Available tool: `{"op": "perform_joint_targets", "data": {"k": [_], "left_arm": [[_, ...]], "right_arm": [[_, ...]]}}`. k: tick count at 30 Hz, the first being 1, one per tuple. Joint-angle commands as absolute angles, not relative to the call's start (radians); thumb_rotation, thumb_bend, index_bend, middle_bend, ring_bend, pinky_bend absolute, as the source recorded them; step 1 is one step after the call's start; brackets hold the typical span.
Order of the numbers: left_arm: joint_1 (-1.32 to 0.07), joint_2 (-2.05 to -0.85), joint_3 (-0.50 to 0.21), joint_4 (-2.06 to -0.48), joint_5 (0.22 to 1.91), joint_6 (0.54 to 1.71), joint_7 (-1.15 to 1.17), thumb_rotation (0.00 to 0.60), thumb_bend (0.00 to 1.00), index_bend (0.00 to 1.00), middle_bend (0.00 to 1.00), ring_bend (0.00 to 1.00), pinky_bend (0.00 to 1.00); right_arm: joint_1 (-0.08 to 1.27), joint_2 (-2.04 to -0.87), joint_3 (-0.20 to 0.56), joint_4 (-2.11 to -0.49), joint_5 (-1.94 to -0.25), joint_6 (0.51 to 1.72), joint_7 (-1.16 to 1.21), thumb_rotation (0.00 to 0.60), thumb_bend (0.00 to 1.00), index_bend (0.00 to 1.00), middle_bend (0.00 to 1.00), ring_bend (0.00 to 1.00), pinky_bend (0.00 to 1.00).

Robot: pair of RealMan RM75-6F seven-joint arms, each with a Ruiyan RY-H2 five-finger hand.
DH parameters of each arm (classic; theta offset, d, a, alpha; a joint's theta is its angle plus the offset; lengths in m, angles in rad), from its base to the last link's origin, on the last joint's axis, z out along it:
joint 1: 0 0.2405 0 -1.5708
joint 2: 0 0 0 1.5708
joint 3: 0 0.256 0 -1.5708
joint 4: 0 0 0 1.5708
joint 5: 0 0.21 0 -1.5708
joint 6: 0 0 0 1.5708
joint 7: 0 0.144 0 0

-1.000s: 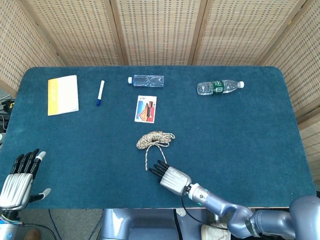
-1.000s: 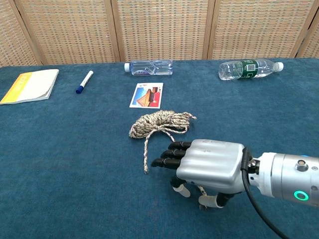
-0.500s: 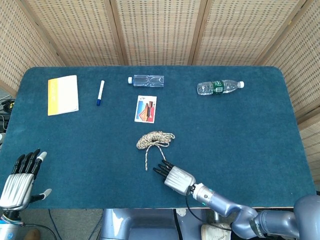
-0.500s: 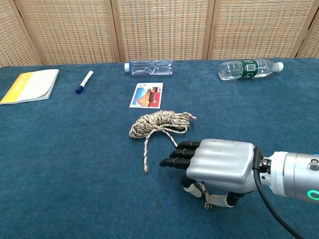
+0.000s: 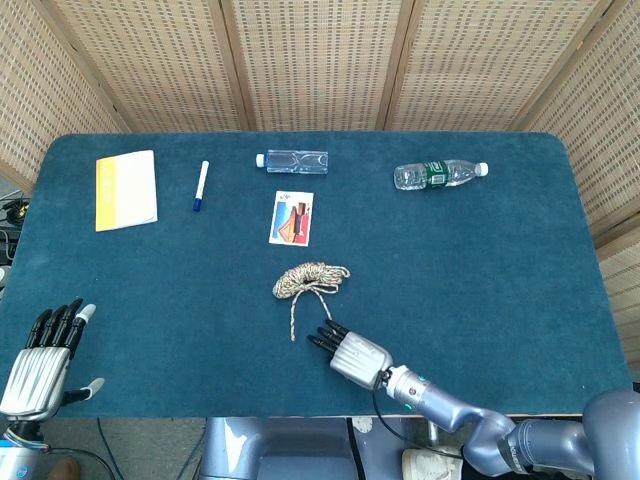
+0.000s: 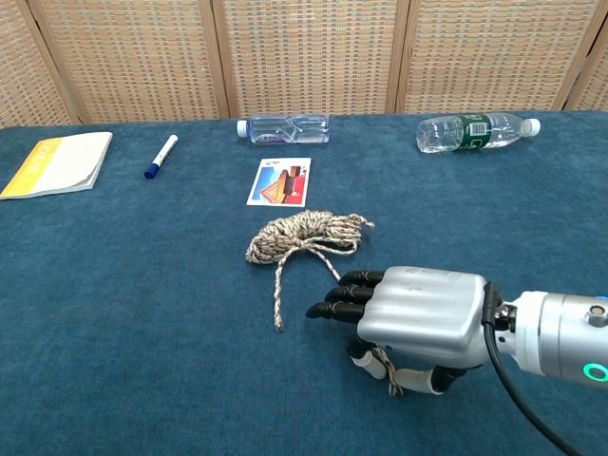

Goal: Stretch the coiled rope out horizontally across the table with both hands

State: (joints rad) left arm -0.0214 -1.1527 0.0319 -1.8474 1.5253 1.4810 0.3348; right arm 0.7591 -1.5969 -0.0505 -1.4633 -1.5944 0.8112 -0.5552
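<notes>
The coiled beige rope (image 5: 310,277) (image 6: 304,236) lies mid-table. One loose tail (image 6: 277,294) runs toward the front edge. A second strand leads from the coil under my right hand (image 5: 350,352) (image 6: 418,318), which is just in front of the coil, palm down, fingers (image 6: 332,304) pointing left. A short piece of rope (image 6: 385,366) shows beneath the palm by the thumb and seems pinched there. My left hand (image 5: 40,360) hovers at the table's front left corner, fingers apart, holding nothing; the chest view does not show it.
Along the back are a yellow-white notebook (image 5: 126,189), a pen (image 5: 200,185), a clear bottle (image 5: 292,160) and a green-labelled bottle (image 5: 440,174). A picture card (image 5: 291,218) lies just behind the coil. Woven screens stand behind the blue table (image 5: 500,280).
My right hand has shifted a little to the right and toward the front edge, with the rope strand under its palm. The coil and my left hand have hardly moved.
</notes>
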Motion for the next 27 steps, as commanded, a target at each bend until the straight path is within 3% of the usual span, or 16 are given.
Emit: {"op": "perform_joint_targets", "data": {"k": [1, 10, 27], "left_arm": [[-0.021, -1.152, 0.032, -1.848, 1.526, 1.481, 0.334, 0.600, 0.05, 0.00, 0.00, 0.00, 0.00], [-0.022, -1.154, 0.034, -1.848, 1.526, 1.479, 0.337, 0.600, 0.05, 0.00, 0.00, 0.00, 0.00], [-0.040, -1.165, 0.028, -1.834, 1.534, 1.464, 0.352, 0.600, 0.05, 0.00, 0.00, 0.00, 0.00]], "right_arm": [[0.759, -1.598, -0.056, -1.450, -1.605, 0.817, -0.569, 0.600, 0.42, 0.52, 0.00, 0.00, 0.00], [0.756, -1.604, -0.055, -1.441, -1.616, 0.841, -0.581, 0.600, 0.47, 0.62, 0.00, 0.00, 0.00], [0.742, -1.499, -0.039, -1.482, -1.651, 0.928, -0.591, 0.600, 0.48, 0.63, 0.00, 0.00, 0.00]]}}
